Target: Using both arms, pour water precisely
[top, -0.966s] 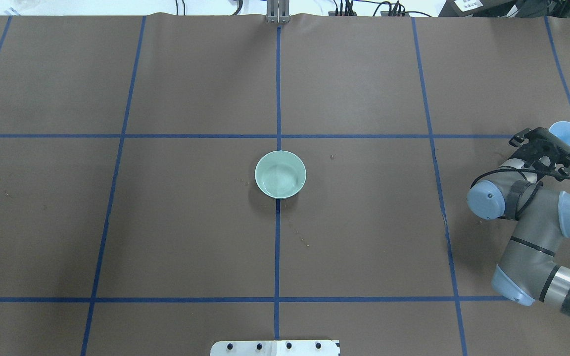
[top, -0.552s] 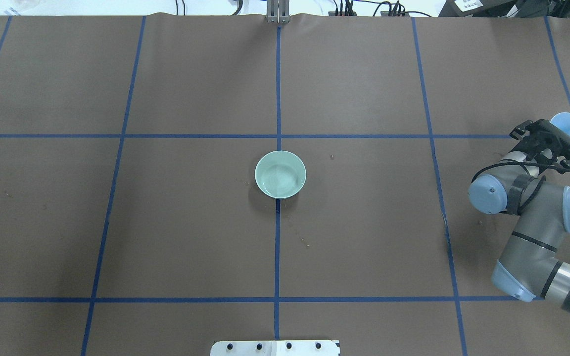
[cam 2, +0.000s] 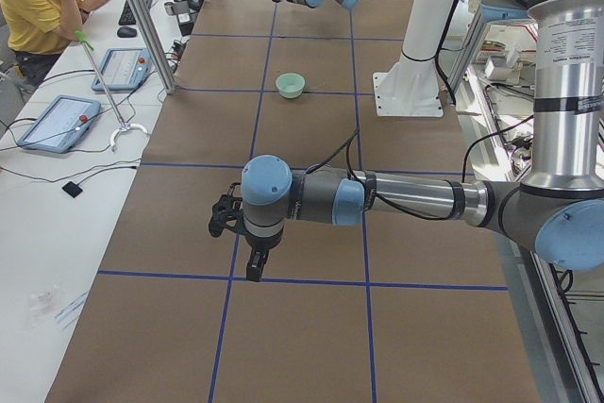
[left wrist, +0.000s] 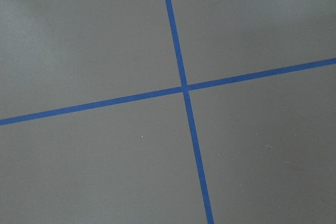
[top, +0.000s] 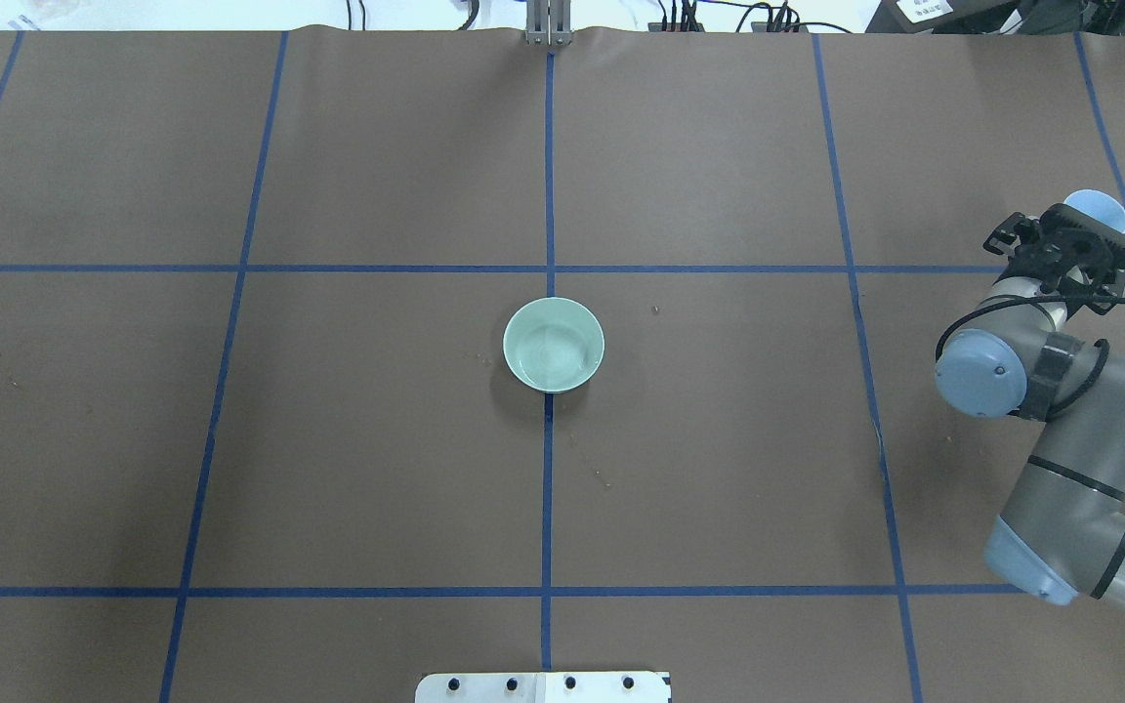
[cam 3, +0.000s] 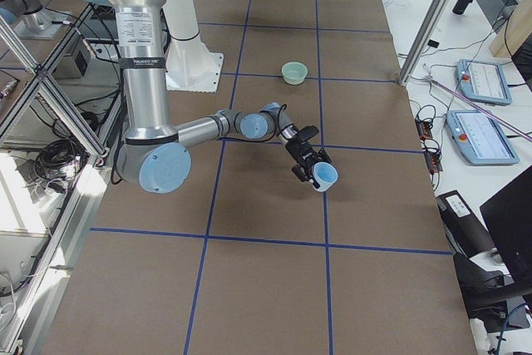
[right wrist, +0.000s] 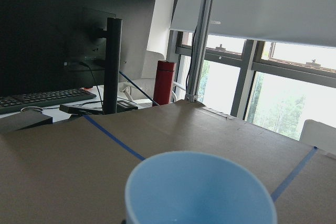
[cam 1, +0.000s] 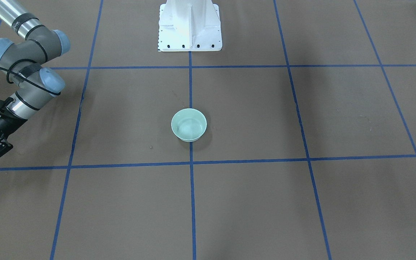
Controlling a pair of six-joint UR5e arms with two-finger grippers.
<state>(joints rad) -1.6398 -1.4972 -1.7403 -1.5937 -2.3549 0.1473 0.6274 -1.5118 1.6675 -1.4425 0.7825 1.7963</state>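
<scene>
Starting from the right end of the tabletop (top: pixel 719 488), the right claw (cam 3: pixel 317 171) is pinching a pale blue cup (cam 3: pixel 325 175) by its side wall, and the cup stands close to upright. In the right wrist view its inside looks smooth and pale, and I cannot make out the water there. I judge that the water is in this cup, because the cup is the vessel being held.

Further in, the pale green bowl (top: pixel 554 345) sits at the middle, on one of the blue tape lines (top: pixel 549 195), well apart from the cup. I cannot tell if it contains any liquid.

Farthest away, at the other end, the left arm (cam 2: pixel 377 200) reaches high over the tabletop with the left claw (cam 2: pixel 253 273) pointing down. I cannot tell whether that claw is spread or pressed together. Its wrist camera shows only tape and brown surface.

The step in hand seems to be the carrying, and the pouring is not yet begun. The next move calls for bringing the cup level across to the bowl, placing its lip over the rim, then tilting slowly.
</scene>
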